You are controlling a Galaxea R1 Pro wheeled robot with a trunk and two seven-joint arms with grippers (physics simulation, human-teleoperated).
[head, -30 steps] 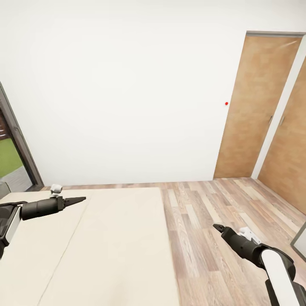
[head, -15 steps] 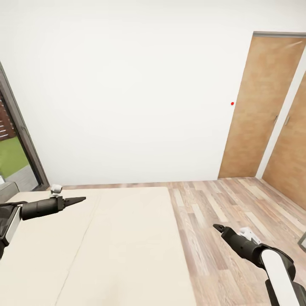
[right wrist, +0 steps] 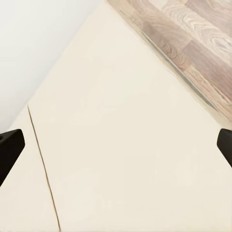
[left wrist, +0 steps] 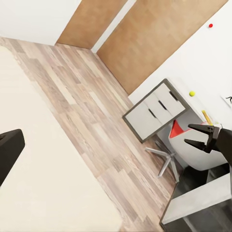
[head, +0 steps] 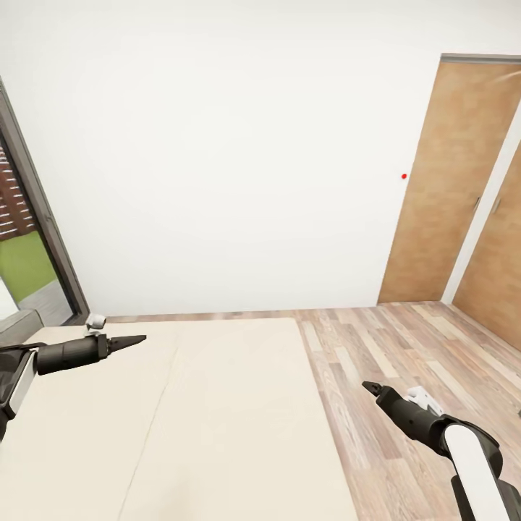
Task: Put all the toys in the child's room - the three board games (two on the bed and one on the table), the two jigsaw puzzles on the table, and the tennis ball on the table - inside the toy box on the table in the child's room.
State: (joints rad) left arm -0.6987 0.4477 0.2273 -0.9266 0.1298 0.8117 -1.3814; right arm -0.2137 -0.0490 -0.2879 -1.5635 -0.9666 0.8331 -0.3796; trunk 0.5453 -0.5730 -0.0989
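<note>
Beige and smooth, the bed (head: 195, 420) fills the lower left of the head view, a broad mattress with a faint seam running down it. No toy lies on the part of it that is in view. The left tool (head: 134, 339) hangs over the bed at the left edge of the frame, a dark tapered shape pointing right; its tips are spread wide open, with nothing between them. The right tool (head: 372, 388) sits at the lower right, over the wood plank floor (head: 405, 362) just beside the bed's edge, pointing up and left; whether it is parted or closed I cannot tell from this view. In the right wrist view its two dark fingertips (right wrist: 10, 145) sit at opposite edges of the frame, so it is spread wide, with only the bed's surface between them.

A plain white wall (head: 217, 159) spans the upper part of the head view, marked by a small red dot (head: 404, 176). Two wooden doors (head: 441, 181) stand at the upper right. A dark window frame (head: 43, 231) slants along the left edge, with green beyond it.

In the left wrist view, at the right of the frame, a tabletop (left wrist: 198, 108) with white drawers (left wrist: 152, 112) stands by the wall, and the tennis ball (left wrist: 192, 93) rests on it as a tiny yellow-green spot.
</note>
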